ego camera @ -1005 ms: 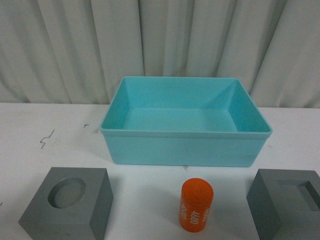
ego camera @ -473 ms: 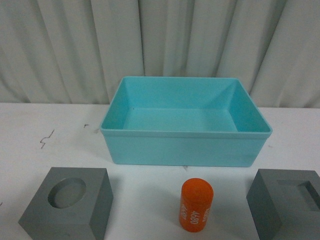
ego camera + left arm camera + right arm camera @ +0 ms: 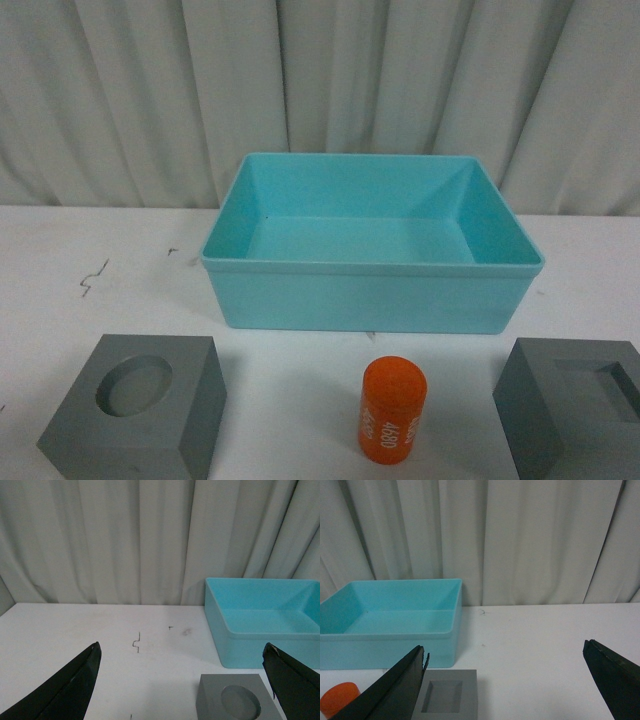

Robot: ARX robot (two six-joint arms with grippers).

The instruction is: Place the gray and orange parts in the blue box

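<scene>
Your left claw [image 3: 181,647] hovers over the desk [image 3: 90,300] with its fingers spread wide, gripping nothing; your right claw [image 3: 505,647] is posed the same way. From the front, the blue box [image 3: 370,295] sits at 12 o'clock. All three parts stand outside it: round-hole gray cube [image 3: 135,410] at 8 o'clock, orange cylinder [image 3: 392,410] upright at 6, square-hole gray cube [image 3: 575,405] at 4.

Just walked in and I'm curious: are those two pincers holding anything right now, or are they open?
Left pincer: open, holding nothing.
Right pincer: open, holding nothing.
</scene>
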